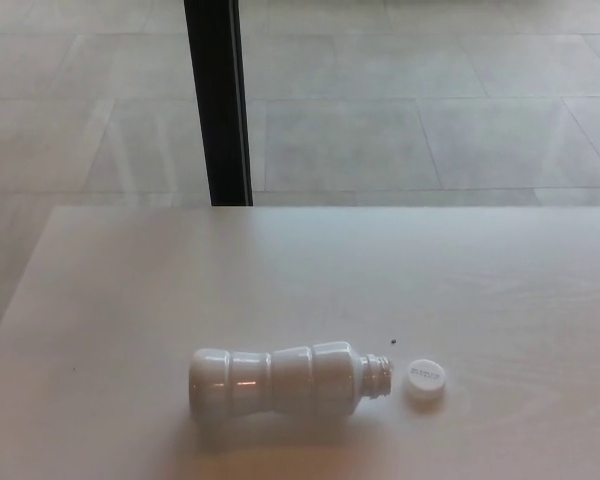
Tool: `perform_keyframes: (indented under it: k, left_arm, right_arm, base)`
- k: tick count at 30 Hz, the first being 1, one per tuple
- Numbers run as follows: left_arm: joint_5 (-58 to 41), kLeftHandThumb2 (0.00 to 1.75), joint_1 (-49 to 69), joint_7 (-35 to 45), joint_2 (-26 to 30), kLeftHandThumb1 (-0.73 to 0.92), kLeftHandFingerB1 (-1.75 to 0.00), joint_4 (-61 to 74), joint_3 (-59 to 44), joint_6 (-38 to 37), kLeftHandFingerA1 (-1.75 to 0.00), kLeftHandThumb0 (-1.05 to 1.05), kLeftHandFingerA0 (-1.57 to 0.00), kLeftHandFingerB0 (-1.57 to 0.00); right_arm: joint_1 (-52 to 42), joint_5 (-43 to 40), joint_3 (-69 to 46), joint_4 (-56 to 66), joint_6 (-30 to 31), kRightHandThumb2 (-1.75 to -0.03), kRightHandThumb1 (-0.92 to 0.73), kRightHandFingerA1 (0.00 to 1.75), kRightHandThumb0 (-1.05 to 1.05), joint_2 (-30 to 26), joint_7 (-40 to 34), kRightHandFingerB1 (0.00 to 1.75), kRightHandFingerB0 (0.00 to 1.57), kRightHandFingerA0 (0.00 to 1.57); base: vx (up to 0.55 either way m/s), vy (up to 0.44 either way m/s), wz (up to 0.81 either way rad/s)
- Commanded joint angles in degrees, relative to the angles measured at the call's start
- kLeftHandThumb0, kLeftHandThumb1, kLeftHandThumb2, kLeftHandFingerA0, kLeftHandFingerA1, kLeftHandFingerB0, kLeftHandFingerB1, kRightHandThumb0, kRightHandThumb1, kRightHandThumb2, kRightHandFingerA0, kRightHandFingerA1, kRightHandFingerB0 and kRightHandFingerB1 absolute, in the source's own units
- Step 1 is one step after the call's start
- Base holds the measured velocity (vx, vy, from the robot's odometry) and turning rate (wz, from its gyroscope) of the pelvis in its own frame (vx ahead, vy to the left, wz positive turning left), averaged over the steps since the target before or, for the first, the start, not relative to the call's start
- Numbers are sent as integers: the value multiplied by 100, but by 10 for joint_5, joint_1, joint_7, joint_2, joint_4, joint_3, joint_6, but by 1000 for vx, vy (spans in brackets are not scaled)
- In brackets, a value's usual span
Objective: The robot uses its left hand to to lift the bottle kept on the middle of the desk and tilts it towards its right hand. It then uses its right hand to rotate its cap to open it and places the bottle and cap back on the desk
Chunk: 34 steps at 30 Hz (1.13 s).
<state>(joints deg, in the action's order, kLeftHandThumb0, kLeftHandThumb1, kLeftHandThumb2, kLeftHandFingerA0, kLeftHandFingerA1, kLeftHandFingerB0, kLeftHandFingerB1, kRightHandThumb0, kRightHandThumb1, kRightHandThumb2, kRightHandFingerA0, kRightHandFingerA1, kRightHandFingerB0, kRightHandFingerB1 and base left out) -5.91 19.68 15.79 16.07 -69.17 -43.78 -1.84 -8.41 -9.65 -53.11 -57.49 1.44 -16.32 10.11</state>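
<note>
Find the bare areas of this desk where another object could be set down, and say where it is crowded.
Free: the far half behind the bottle, the right side beyond the cap, and the left corner. Crowded: only the near middle, where the bottle's open neck points at the cap.

Small dark print on cap (425, 378), too blurred to read.

No part of the robot's body appears in the head view: neither hand, forearm nor any housing, cable or marking can be described.
</note>
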Motion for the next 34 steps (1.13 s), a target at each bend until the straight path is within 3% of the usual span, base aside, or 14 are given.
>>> perform_keyframes:
  k: [1,2,11,15,18,23,28,29,33,34]
  left_arm:
    - [-32,91,-9,-8,18,62,-46,-5,15,-26,-55,-69,-26,-10]
    - [-28,91,-10,-9,22,63,-47,-6,24,-26,-55,-69,-29,-16]
    - [-46,92,-5,0,30,63,-45,-12,46,-28,-54,-70,-23,-8]
    - [-52,92,1,-2,27,63,-45,-6,58,-45,-55,-67,-26,-13]
    - [-56,91,1,9,28,61,-42,-8,64,-60,-53,-67,-21,-12]
    - [-75,88,0,22,30,59,-45,-5,61,-53,-55,-66,-25,-16]
    - [-74,88,1,17,35,57,-42,-4,74,-61,-56,-68,-22,-9]
    - [-79,88,4,25,35,55,-38,-4,73,-62,-60,-67,-31,-6]
    - [-85,86,11,35,39,54,-37,-4,75,-59,-59,-67,-30,-7]
    - [-81,86,13,32,39,55,-38,-3,79,-67,-58,-68,-29,-7]
  right_arm:
    - [-4,-45,24,12,-11,-82,-59,49,-55,-12,27,39,12,21]
    - [-3,-42,34,9,-14,-82,-59,49,-56,-14,19,39,13,26]
    - [-29,-68,68,42,-15,-83,-56,52,-56,-7,18,39,11,29]
    - [-23,-72,80,29,-18,-84,-58,54,-57,-14,9,40,13,36]
    - [-30,-79,89,44,-18,-84,-57,54,-56,-11,15,40,13,33]
    - [-28,-91,94,37,-21,-81,-57,50,-54,-13,19,39,14,27]
    - [-36,-91,104,37,-32,-82,-56,51,-53,-11,16,39,13,28]
    - [-36,-86,109,31,-40,-83,-58,53,-54,-13,15,39,12,32]
    - [-51,-83,120,35,-48,-83,-58,54,-53,-12,9,40,14,35]
    - [-54,-85,120,41,-52,-63,-71,43,-47,-8,7,29,20,35]
  base:
    - [0,0,0]
    - [0,0,0]
    - [0,0,0]
    - [0,0,0]
    - [0,0,0]
    - [0,0,0]
    - [0,0,0]
    - [0,0,0]
    - [0,0,0]
    - [0,0,0]
